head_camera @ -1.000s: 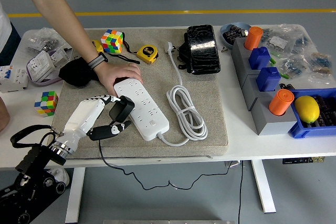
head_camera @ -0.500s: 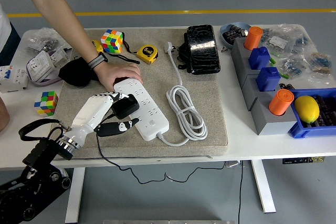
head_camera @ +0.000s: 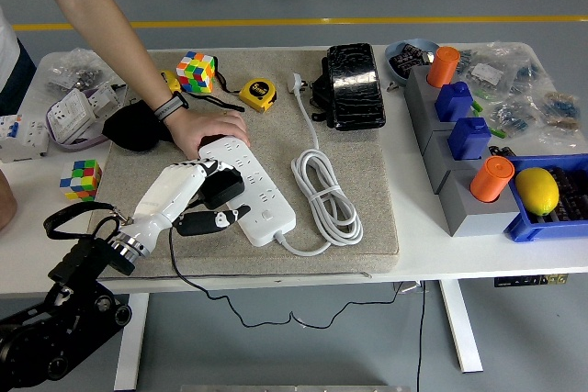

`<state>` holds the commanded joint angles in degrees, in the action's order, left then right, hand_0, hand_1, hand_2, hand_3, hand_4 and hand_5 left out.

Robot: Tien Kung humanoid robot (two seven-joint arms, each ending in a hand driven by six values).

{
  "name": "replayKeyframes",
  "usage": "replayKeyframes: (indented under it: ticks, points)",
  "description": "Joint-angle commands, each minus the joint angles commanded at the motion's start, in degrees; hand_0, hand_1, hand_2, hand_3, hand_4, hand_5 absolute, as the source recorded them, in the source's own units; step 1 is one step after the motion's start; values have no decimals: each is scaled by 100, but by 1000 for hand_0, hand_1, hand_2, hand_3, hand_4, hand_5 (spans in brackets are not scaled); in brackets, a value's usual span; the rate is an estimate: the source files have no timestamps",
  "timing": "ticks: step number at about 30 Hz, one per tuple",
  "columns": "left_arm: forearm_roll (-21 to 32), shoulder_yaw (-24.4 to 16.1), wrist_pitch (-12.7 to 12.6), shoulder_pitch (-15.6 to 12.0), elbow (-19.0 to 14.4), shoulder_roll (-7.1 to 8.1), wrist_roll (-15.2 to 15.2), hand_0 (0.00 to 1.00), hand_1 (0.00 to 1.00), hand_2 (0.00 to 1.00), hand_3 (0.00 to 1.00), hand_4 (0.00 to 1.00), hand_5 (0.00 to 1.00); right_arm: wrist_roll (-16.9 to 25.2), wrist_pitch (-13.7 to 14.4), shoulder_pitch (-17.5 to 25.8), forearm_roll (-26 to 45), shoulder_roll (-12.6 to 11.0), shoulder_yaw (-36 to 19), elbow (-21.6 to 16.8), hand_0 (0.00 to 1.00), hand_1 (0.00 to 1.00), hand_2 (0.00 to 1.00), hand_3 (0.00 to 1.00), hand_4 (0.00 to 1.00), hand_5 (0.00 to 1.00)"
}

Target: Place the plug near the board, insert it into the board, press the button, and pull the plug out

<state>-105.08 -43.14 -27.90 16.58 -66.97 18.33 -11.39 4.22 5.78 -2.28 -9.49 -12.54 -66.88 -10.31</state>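
Note:
A white power strip [head_camera: 250, 187] lies slantwise on the grey mat [head_camera: 367, 190], its white cable coiled [head_camera: 326, 195] to its right. My left hand [head_camera: 207, 199], white with black fingertips, is shut on a black plug [head_camera: 223, 185] and holds it down on the strip's left part. The plug's thin black cord [head_camera: 197, 286] trails off the table's front edge. A person's hand [head_camera: 209, 128] presses on the strip's far end and steadies it. The right arm does not show.
Two colour cubes [head_camera: 197, 71] [head_camera: 82, 179], a yellow tape measure [head_camera: 258, 94], a black pouch [head_camera: 352, 84] and white sockets [head_camera: 72, 115] lie around the mat. Grey blocks with orange and blue pieces [head_camera: 464, 135] and a blue bin with a lemon [head_camera: 537, 190] stand right.
My left hand has moved right a little, carrying the black plug further over the strip. The person's hand has stayed on the strip's far end.

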Motion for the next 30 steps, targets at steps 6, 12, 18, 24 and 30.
replayKeyframes:
  ticks: [6,12,18,24,30]
  points:
    - [50,-127,30,-55,-178,28,-14,641,727,717,699,870,606,7,-2,1,-10,1,-7,0,495,585,542,510,844,360]
    - [431,-357,242,-141,-914,174,34,641,723,707,694,880,612,1,1,18,8,0,15,0,495,583,542,510,844,360]
    - [1145,-420,867,-145,-1882,290,562,488,623,636,694,881,603,-8,-1,19,24,-6,35,0,495,583,542,510,844,360]
    - [1742,-431,1857,-82,-2724,378,1636,215,254,363,636,846,343,-21,-10,27,43,-8,65,0,495,583,542,509,843,360]
    - [1549,-432,3104,49,-3156,398,2887,136,142,226,789,656,84,-31,-14,38,52,-14,86,0,495,583,543,510,844,360]
